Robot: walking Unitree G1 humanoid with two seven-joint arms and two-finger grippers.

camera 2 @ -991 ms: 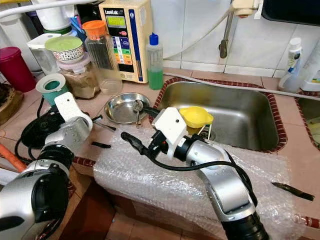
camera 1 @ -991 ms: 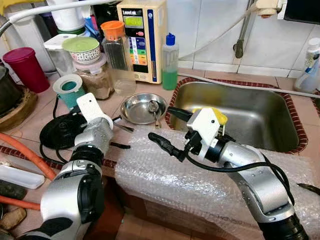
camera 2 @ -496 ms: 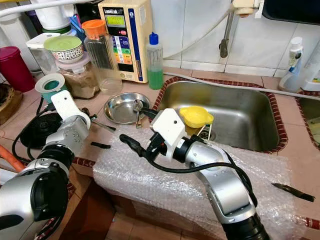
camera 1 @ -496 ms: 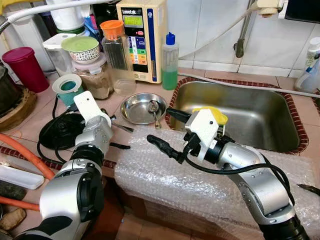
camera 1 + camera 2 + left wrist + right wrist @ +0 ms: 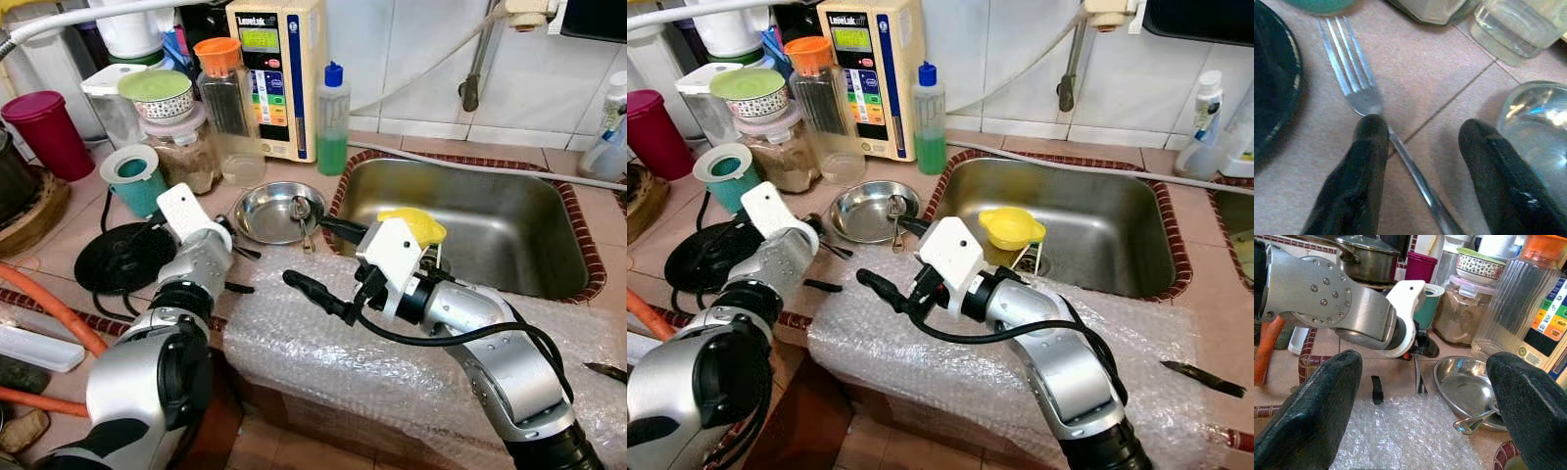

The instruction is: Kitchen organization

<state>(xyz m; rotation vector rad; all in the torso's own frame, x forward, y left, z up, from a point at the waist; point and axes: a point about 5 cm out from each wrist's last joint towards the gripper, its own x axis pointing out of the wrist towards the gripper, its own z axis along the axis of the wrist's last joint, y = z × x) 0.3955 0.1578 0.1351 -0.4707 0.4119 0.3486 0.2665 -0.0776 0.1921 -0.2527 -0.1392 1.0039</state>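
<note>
Pink-tiled kitchen counter runs along a white tiled wall, with a steel sink at the right of the head views and a sheet of bubble wrap draped over the front edge.

At centre left, the left hand is down at the counter with its two black fingers spread, one on each side of a fork that lies flat on the tiles. One fingertip sits right at the neck of the fork; whether it touches cannot be told. The fork lies between a black round lid with its cord and a shallow steel dish holding a small metal piece.

The right hand hovers above the bubble wrap in the middle of the frame, fingers spread wide and gripping nothing, pointing toward the dish.

Behind, in the upper left, stand a teal cup, a jar of brown powder, a ribbed jug with an orange cap, a maroon tumbler, a cream water appliance and a green soap bottle. A yellow funnel sits in the sink.
</note>
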